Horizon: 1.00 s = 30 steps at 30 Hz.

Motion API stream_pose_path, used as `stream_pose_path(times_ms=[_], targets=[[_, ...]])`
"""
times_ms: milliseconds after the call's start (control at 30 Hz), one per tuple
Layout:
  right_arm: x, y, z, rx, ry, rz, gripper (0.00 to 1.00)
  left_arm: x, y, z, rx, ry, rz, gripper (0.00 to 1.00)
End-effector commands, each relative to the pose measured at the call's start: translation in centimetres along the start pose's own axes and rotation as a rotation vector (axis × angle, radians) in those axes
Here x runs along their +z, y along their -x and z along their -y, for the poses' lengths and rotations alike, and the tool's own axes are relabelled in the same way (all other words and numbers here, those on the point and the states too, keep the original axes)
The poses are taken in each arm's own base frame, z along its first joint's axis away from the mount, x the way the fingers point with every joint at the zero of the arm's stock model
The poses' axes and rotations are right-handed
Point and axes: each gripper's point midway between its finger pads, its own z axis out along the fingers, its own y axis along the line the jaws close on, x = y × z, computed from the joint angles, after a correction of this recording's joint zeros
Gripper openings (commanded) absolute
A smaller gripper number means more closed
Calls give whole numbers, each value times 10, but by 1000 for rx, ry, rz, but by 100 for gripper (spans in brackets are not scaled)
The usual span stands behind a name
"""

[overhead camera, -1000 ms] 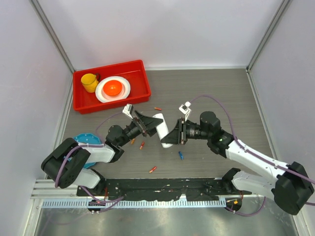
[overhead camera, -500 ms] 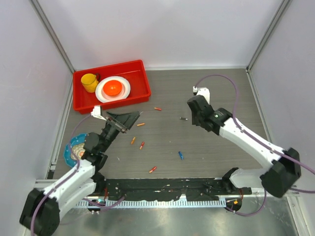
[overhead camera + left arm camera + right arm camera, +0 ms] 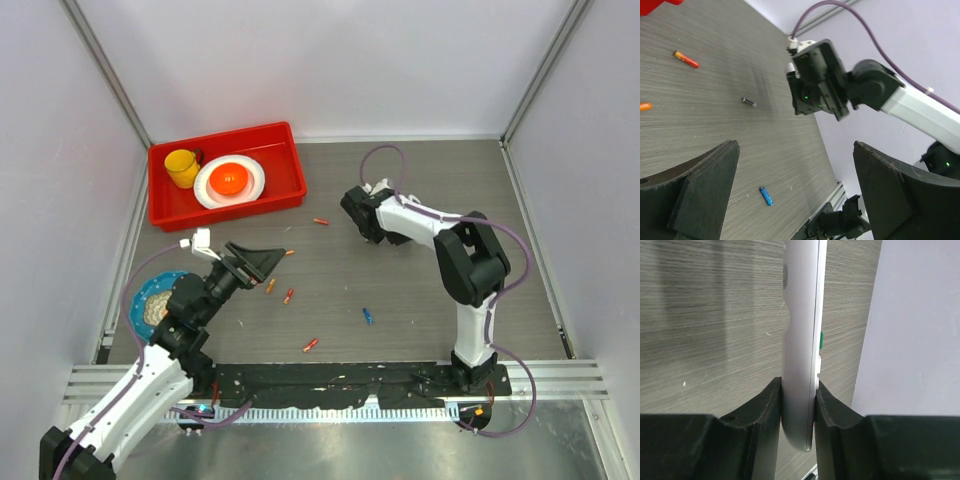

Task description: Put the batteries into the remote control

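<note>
R gripper clamped tight on remote control, edge-on, btns toward frame right, prob lowering it to set down on table. Upper centre in top view. L gripper spread wide, nothing held, over batteries loose on table, centre-left.

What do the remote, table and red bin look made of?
The remote looks like moulded white plastic: a smooth, faintly glossy shell with a seam along its edge. The table is matte grey with printed-looking wood grain, probably laminate, not certain. The bin looks like red plastic, slightly shiny, with a rounded moulded rim.
</note>
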Motion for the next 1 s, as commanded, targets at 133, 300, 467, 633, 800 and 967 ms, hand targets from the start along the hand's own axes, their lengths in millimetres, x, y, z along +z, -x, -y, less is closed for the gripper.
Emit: stream_pose_path(times_ms=[133, 300, 467, 633, 800, 967], targets=[[38, -15, -7, -57, 11, -128, 1, -5, 4, 19, 76, -63, 10, 99], [50, -35, -22, -56, 88, -191, 1, -6, -1, 18, 69, -79, -1, 99], [53, -52, -42, -75, 158, -237, 14, -6, -5, 15, 57, -73, -12, 99], [50, -56, -49, -70, 204, -249, 25, -6, -8, 11, 46, -64, -18, 100], [43, -59, -55, -60, 260, -262, 37, -5, -10, 9, 36, -59, -25, 100], [37, -66, -60, -59, 293, -270, 47, -5, -13, 5, 27, -53, -33, 100]])
